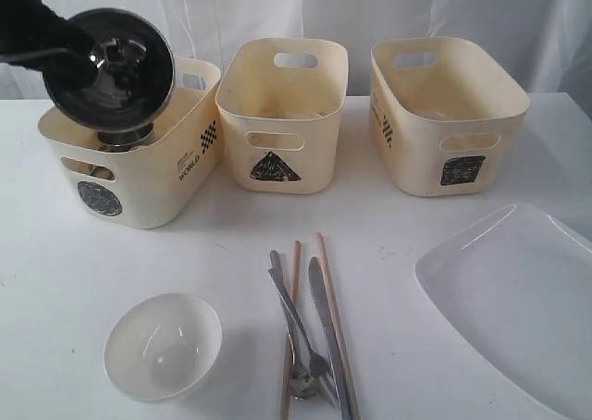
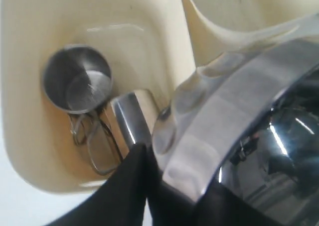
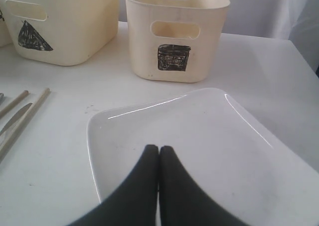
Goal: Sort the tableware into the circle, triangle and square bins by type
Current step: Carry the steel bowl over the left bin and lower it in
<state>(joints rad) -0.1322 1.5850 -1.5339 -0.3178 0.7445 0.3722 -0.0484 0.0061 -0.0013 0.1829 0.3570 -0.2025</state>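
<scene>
My left gripper (image 1: 79, 45) is shut on the rim of a steel bowl (image 1: 116, 68), holding it tilted above the circle bin (image 1: 139, 184). In the left wrist view the steel bowl (image 2: 234, 106) fills the side, and below it two steel mugs (image 2: 77, 79) lie inside the bin. A white bowl (image 1: 163, 346) sits on the table in front. Fork (image 1: 289, 304), spoon (image 1: 301, 380), knife (image 1: 328, 337) and wooden chopsticks (image 1: 331, 309) lie together at the front middle. My right gripper (image 3: 159, 149) is shut and empty above the large white plate (image 3: 199, 136).
The triangle bin (image 1: 282, 124) stands in the middle and the square bin (image 1: 449, 115) at the right, both along the back of the white table. The large plate (image 1: 518, 300) reaches the table's front right edge. A white curtain hangs behind.
</scene>
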